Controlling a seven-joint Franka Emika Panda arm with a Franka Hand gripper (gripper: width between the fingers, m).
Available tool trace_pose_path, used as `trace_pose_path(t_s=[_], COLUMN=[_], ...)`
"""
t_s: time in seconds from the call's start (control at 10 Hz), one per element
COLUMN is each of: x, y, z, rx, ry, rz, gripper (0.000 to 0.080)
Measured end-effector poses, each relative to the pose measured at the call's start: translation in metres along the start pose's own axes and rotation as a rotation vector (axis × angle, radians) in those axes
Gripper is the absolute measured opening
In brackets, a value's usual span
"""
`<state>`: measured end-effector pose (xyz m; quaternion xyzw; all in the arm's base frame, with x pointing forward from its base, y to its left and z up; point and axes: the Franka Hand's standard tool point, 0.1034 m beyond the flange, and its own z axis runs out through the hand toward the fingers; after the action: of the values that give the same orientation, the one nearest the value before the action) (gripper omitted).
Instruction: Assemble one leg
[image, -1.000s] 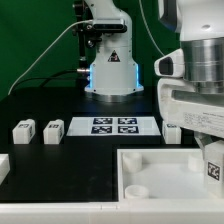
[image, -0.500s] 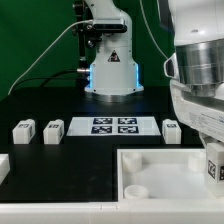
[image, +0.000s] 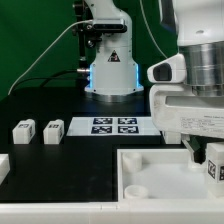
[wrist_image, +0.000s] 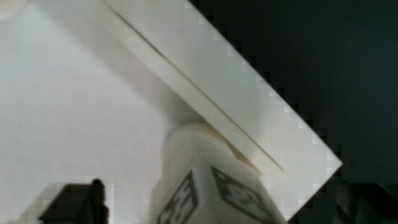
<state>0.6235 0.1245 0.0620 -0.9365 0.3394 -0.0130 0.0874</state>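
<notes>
Since half a second ago the arm's big white wrist housing has swung toward the exterior view's left and now hides the tagged leg that lay just beside the marker board on its right. Below the pincer lies the large white tray-shaped part, its rim and a round corner socket showing near the front edge. Well off to the pincer's side, toward the exterior view's left, two legs lie on the black table, close together but apart. Between the pincer's dark fingers sits a white leg with a tag on its face, over the tray's sloping wall; whether the fingers actually grip it I cannot tell.
</notes>
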Motion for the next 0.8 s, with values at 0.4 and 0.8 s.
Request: trace_pose_path(t_s=[0.4,0.8], x=[0.007,0.01], y=[-0.005,-0.005], z=[-0.005,-0.005], rx=[-0.032,-0.041], ry=[0.035,0.06], rz=[-0.535,-0.675], gripper=[0.0649,0.0513])
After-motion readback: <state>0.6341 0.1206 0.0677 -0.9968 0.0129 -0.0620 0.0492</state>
